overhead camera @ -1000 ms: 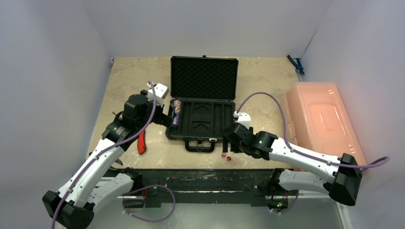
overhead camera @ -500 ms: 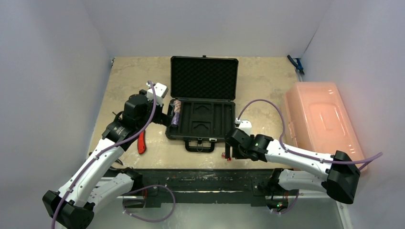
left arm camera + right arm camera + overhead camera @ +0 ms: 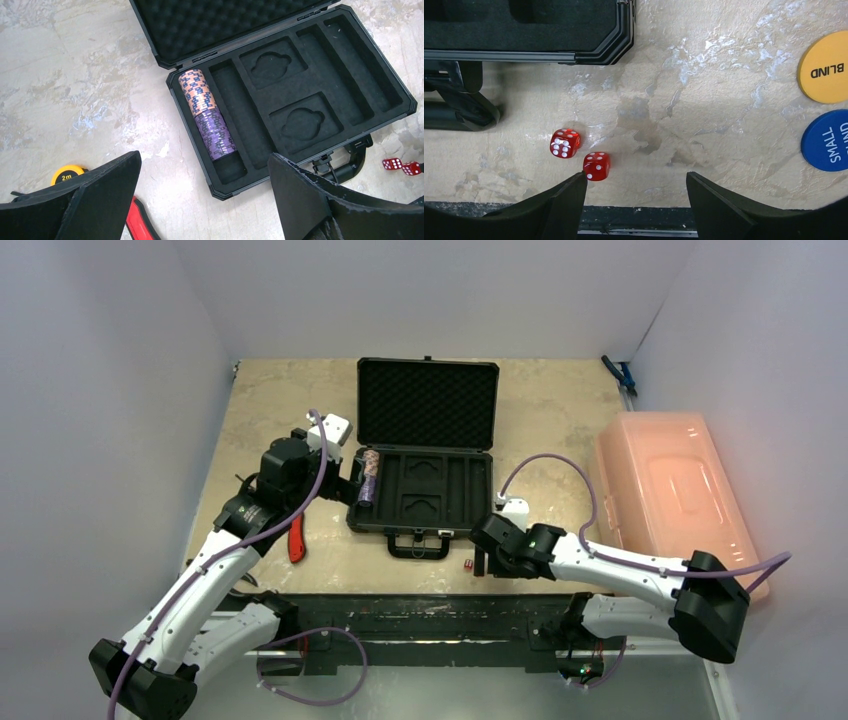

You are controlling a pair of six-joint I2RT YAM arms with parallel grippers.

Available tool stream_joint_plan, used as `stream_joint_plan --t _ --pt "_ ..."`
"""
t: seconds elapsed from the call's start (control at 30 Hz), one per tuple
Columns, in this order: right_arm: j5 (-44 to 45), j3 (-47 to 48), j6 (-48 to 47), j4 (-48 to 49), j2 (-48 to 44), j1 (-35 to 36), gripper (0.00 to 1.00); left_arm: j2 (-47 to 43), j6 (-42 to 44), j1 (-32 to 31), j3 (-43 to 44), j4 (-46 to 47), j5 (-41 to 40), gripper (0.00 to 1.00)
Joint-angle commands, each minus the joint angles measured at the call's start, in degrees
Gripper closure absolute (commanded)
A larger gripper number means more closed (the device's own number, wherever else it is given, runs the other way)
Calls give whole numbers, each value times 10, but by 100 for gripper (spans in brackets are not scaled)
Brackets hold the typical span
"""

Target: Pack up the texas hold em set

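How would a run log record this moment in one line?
case: open, chips in left slot | left fingers: open, empty | right fingers: open near red dice | discs: on table

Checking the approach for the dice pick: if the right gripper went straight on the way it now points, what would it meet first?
Probably the bare tabletop: the right gripper is open and points down at it. The nearer red die sits just off one fingertip, outside the gap. Depth is hard to judge.
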Motion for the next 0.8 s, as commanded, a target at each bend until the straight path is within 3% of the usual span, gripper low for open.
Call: stream_joint_plan --t 0.0,0.37,0.77 --pt "14 -8 26 -6 5 0 24 -5 8 -2 20 12 -7 0" --pt "9 -15 30 19 23 0 36 -4 9 -2 20 13 -7 0" --pt "-23 7 -21 66 11 1 38 -9 11 -2 20 13 -9 0"
